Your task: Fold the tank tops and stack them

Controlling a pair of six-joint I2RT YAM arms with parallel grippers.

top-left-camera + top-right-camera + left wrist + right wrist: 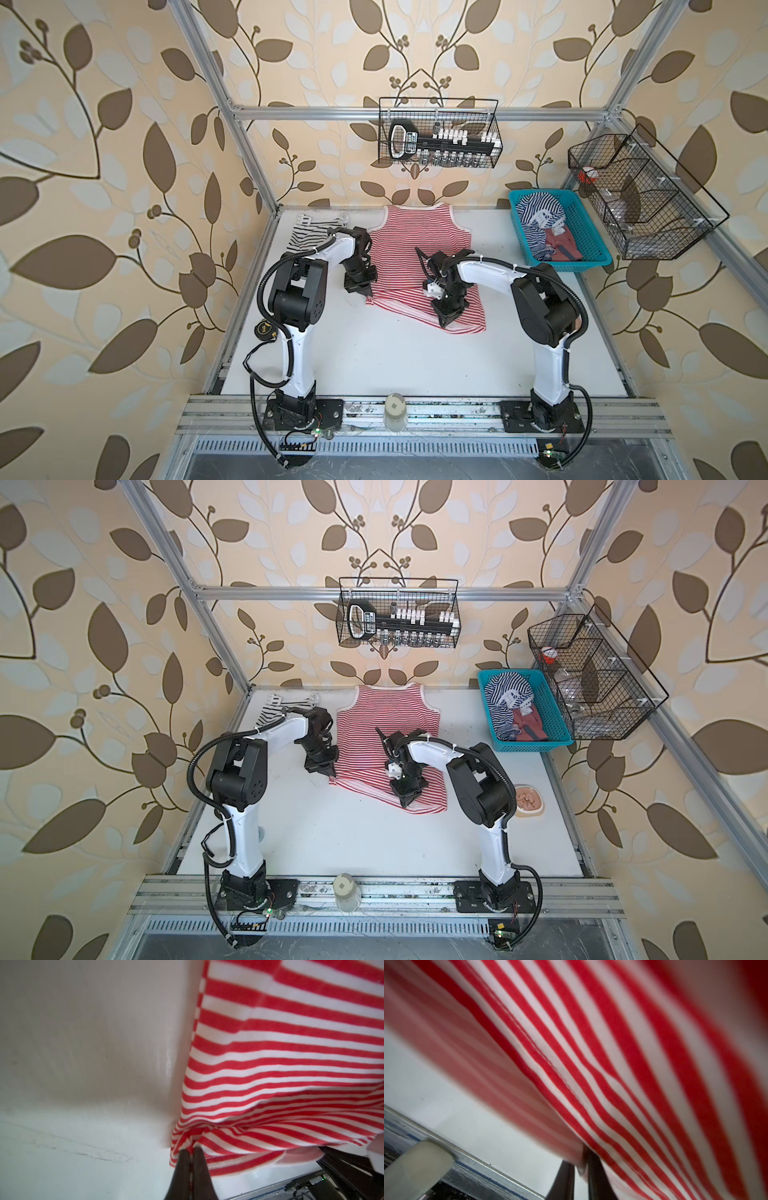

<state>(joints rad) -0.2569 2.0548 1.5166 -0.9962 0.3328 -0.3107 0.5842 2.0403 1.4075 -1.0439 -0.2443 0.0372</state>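
A red-striped tank top (415,249) (382,725) lies spread on the white table, straps toward the back wall, its near hem bunched and turned up. My left gripper (369,295) (331,776) is shut on the hem's left corner; the left wrist view shows the cloth (270,1064) pinched between the fingertips (191,1152). My right gripper (444,326) (406,806) sits between the hem's middle and its right end. In the right wrist view its jaws (580,1164) stand a narrow gap apart with a fold of the hem (612,1064) caught in them. A black-striped tank top (313,232) (276,712) lies folded at the back left.
A blue basket (569,265) of other clothes stands at the back right, beside a wire basket (665,232) on the frame. Another wire basket (436,133) hangs on the back wall. A pink dish (528,799) lies at the right edge, a jar (395,411) on the front rail.
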